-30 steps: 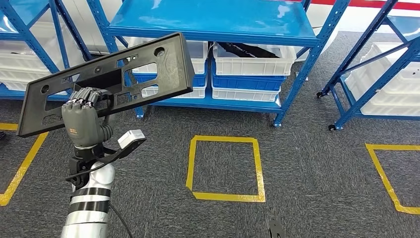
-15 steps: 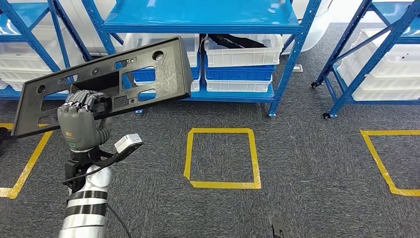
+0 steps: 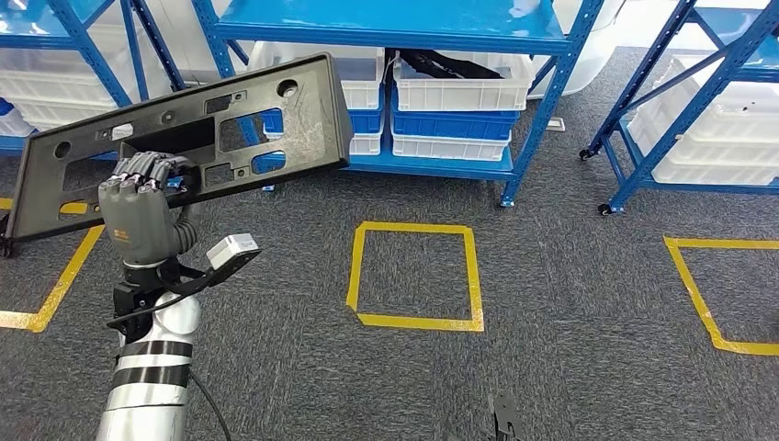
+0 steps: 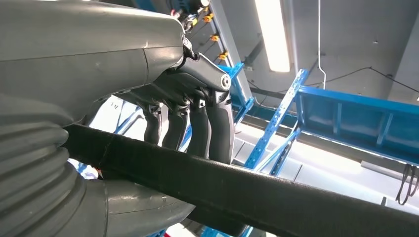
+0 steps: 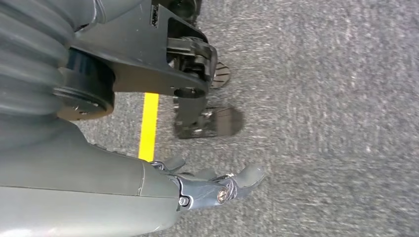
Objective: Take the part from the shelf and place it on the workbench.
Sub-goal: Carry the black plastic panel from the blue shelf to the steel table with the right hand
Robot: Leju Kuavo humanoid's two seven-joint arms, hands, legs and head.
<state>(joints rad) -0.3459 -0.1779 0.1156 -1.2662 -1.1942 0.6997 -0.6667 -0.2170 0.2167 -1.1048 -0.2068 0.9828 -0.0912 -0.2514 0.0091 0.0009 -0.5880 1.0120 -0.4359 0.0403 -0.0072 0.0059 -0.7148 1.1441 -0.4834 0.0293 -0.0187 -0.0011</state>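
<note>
Grey carpet (image 3: 588, 276) – yellow tape square (image 3: 415, 276); white bins (image 3: 459, 92) farther back.

One black part (image 3: 184, 138), two hands (image 3: 138, 216).

No words, numbers or brand names can be read anywhere in these views. The back of the left hand (image 3: 136, 220) carries a small orange mark, too small and blurred to make out. The only other signs are floor markings: a square outlined in yellow tape (image 3: 415, 276) on the grey carpet in front of the blue shelf (image 3: 386, 23), with parts of similar yellow outlines at the far left and far right of the floor, none of them lettered.
</note>
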